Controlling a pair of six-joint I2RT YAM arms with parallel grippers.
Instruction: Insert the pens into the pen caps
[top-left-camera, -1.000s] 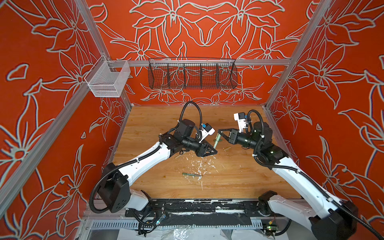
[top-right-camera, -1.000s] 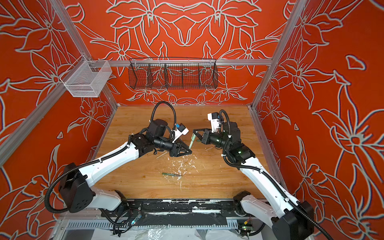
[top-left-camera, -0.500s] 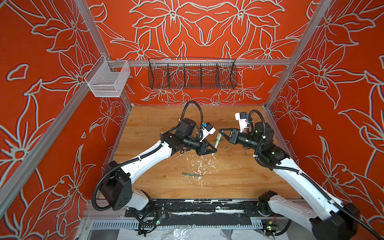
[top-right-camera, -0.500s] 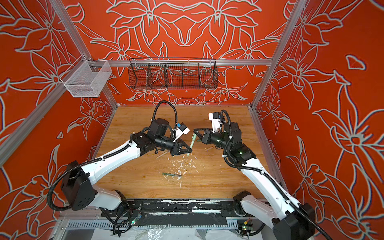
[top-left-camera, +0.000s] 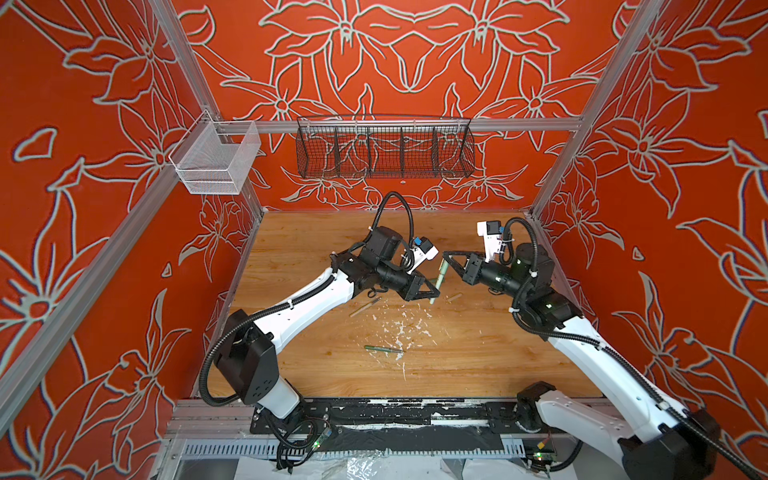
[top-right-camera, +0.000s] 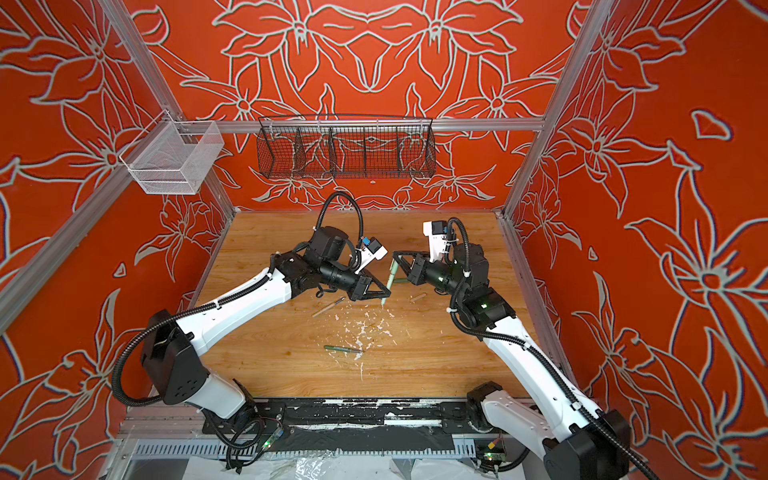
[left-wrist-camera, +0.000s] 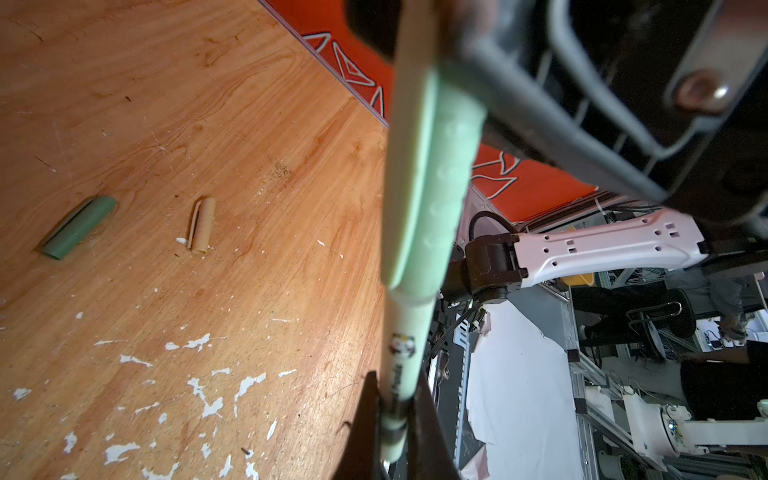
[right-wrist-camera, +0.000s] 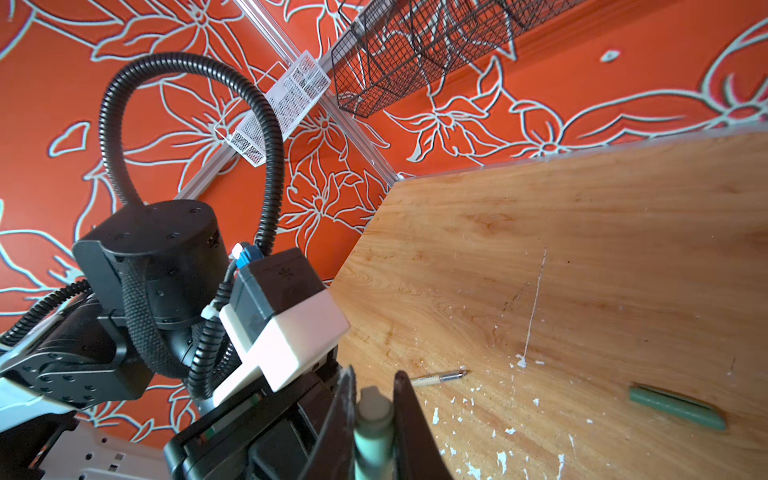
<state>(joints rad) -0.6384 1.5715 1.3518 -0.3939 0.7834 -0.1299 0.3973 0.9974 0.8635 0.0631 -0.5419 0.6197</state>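
L tool (left-wrist-camera: 395, 401) clamped on pale green pen (left-wrist-camera: 406, 349), R tool (right-wrist-camera: 374, 395) clamped on light green cap (left-wrist-camera: 442, 174).

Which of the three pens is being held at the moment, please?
The pale green pen alone is gripped; the tan pen and dark green pen lie loose on the table.

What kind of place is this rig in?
Likely a robotics lab test cell: orange floral wall panels on aluminium framing around a wooden tabletop, two robot arms mounted at its front edge, and, in the left wrist view, an office chair and more equipment outside.
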